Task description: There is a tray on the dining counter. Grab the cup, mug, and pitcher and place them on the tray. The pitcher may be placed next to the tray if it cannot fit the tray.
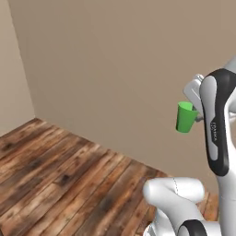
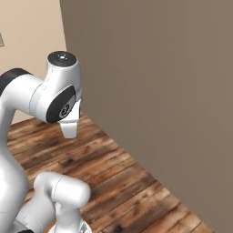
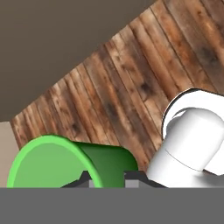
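Observation:
The bright green cup (image 1: 185, 117) hangs in the air, high above the floor, beside my upper arm. My gripper (image 1: 197, 113) is shut on the cup's wall. In the hand view the cup (image 3: 57, 164) lies on its side with its open mouth toward the camera. There my gripper (image 3: 109, 178) pinches the cup's wall between its two dark fingertips (image 3: 85, 179). The tray, the dining counter, the mug and the pitcher are out of view.
A bare brown-grey wall (image 1: 120, 69) stands close ahead and also runs along the right of the right base view (image 2: 159, 91). Below lies a wood plank floor (image 1: 64, 175). A lighter beige wall (image 1: 14, 83) meets it at the left corner.

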Robot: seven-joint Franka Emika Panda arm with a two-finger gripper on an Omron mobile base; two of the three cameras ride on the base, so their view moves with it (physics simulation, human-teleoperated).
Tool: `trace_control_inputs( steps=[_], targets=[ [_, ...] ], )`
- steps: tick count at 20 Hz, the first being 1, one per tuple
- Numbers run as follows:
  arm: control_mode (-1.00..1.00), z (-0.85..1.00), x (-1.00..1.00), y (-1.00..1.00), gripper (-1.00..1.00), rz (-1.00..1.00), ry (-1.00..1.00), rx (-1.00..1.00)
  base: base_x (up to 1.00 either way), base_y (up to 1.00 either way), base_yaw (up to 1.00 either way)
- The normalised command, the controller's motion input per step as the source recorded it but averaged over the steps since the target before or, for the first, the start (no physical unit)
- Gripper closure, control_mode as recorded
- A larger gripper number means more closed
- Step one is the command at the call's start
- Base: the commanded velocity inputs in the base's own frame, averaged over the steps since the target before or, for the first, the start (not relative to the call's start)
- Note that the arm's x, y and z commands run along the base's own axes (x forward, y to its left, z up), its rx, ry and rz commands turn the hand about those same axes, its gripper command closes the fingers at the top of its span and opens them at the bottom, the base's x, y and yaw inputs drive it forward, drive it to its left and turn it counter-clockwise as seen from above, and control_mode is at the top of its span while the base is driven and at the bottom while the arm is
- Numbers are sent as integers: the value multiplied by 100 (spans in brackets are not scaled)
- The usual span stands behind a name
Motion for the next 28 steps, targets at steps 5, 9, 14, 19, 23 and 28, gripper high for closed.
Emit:
trace_control_inputs(
  steps=[5, 9, 14, 19, 23, 28],
  targets=[
    [100, 0, 0, 0, 100, 0, 0, 0, 77, -85, 48],
    [100, 0, 0, 0, 100, 0, 0, 0, 100, -50, 56],
    [100, 0, 0, 0, 100, 0, 0, 0, 73, -61, 68],
    [100, 0, 0, 0, 100, 0, 0, 0, 46, -79, 77],
    [100, 0, 0, 0, 100, 0, 0, 0, 52, -65, 76],
    [100, 0, 0, 0, 100, 0, 0, 0, 62, -56, 70]
  ],
)
